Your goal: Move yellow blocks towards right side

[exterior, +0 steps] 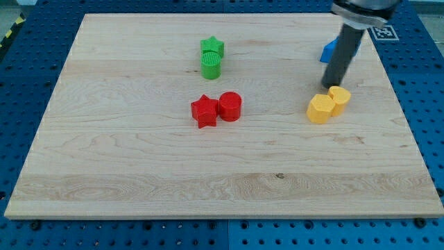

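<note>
Now my tip point(328, 86) just above-left of touching yellow blocks point(329, 104)

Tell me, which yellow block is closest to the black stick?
The smaller yellow block, the right one of the pair. My tip sits at its upper left; the yellow hexagon block lies farther.

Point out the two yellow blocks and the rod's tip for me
Larger yellow block point(320, 109): camera view, its top face.
Smaller yellow block point(340, 96): camera view, its top face.
My tip point(327, 87): camera view, the rod's very end.
</note>
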Motion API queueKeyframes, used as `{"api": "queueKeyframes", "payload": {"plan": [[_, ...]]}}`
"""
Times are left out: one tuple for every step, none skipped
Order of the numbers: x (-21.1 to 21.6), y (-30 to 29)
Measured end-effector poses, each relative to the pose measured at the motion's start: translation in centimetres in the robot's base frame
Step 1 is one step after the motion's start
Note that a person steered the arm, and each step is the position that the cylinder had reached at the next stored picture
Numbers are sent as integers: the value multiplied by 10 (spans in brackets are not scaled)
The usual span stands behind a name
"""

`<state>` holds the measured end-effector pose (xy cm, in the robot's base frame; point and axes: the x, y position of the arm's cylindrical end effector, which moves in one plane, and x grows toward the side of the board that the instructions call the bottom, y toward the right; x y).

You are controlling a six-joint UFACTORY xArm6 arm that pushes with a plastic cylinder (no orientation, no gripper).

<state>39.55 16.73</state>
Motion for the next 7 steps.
{"api": "queueKeyframes", "payload": {"plan": [[9,-46],[21,-65],[30,-65],[32,-37],[6,-28],[-8,12],[7,45]]}}
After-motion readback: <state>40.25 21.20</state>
